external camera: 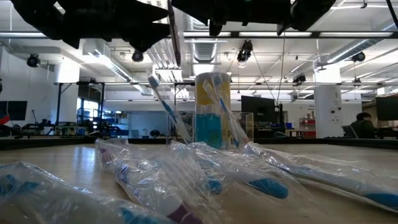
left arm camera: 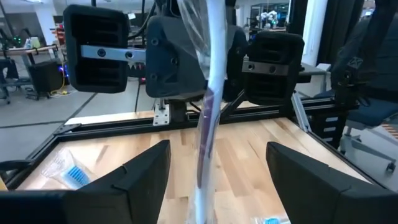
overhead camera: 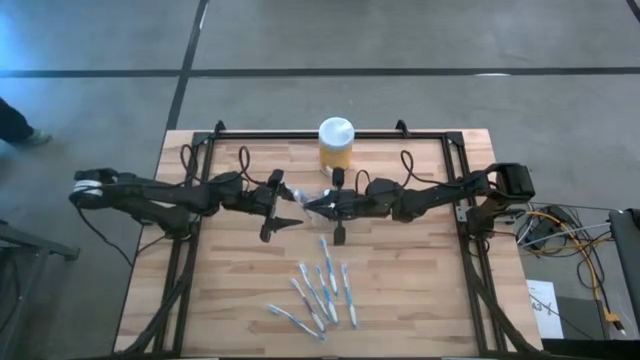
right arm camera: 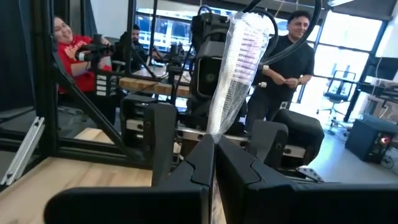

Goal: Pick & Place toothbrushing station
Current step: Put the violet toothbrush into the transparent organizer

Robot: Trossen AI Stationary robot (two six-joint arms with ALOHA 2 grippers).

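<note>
Above the table's middle my right gripper (overhead camera: 312, 205) (right arm camera: 215, 144) is shut on a purple-and-white toothbrush in a clear wrapper (left arm camera: 210, 93) (right arm camera: 239, 62). The toothbrush stands upright. My left gripper (overhead camera: 283, 207) (left arm camera: 217, 149) faces it from the table's left, open, with one finger on either side of the toothbrush's lower part and touching nothing. Several more wrapped toothbrushes (overhead camera: 322, 290) (external camera: 249, 180) lie flat on the table's near half. My right gripper pinches the wrapped toothbrush between its two fingers, level, from the table's right and across its length. The wrapper (right arm camera: 219, 127) rises above the fingers, and its other end (left arm camera: 205, 186) hangs below them, clear of the table. The toothbrush is upright.
A yellow jar with a white lid (overhead camera: 336, 143) (external camera: 212, 112) stands at the table's far edge, just behind the grippers. A black frame rail (overhead camera: 300, 135) runs around the table. People (right arm camera: 292, 56) are in the room beyond it.
</note>
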